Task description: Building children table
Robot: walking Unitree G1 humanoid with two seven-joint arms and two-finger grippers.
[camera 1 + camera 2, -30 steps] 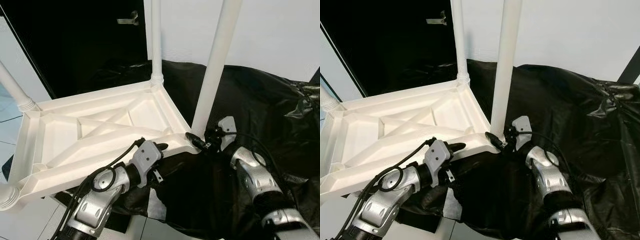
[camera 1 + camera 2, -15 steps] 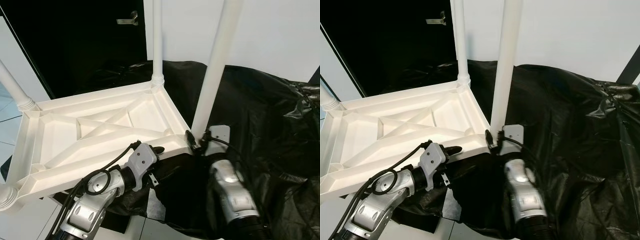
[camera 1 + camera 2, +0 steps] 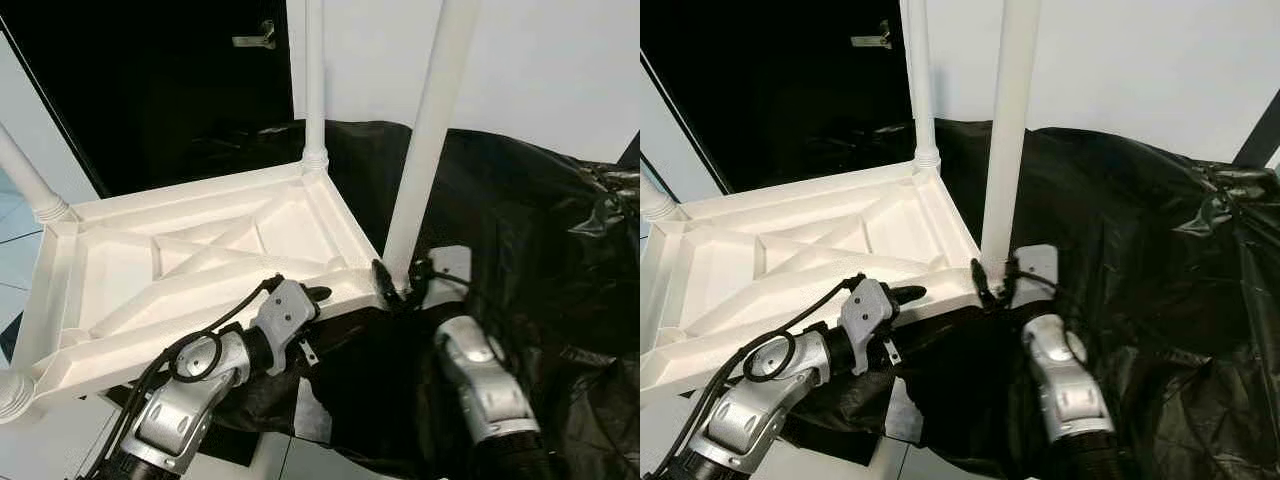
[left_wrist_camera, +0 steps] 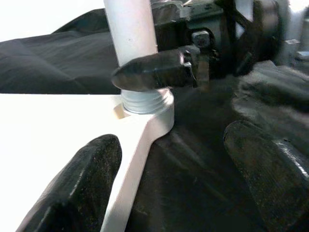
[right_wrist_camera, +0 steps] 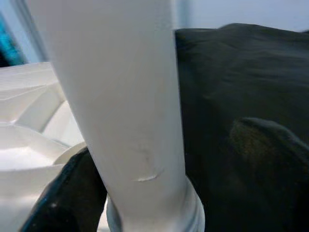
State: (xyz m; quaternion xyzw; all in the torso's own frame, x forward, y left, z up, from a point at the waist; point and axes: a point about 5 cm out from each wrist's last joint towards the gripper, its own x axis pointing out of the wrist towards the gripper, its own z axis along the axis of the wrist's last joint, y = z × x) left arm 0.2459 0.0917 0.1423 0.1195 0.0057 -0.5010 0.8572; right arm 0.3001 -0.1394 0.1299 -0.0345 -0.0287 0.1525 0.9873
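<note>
Black sheet (image 3: 520, 230), table leg (image 3: 428, 140) top cut off

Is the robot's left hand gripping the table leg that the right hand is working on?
No. The left hand is open beside the tabletop's edge, while the right hand is at the base of that leg.

The upturned table top (image 3: 190, 270) lies underside up at the left, resting partly on the plastic sheet (image 3: 520, 230) that spreads to the right and behind, with the doorway (image 3: 150, 90) behind it. 4 legs stand at its corners: the far leg (image 3: 314, 90) at the back corner, the near-right leg (image 3: 425, 140) at the right corner, and 2 more at the left edge (image 3: 25, 180) and the near-left corner (image 3: 12, 392). The left gripper (image 3: 312, 296) lies against the top's near rim just left of the near-right leg, and the right gripper (image 3: 395, 285) sits around that leg's base from the right, above the sheet.
</note>
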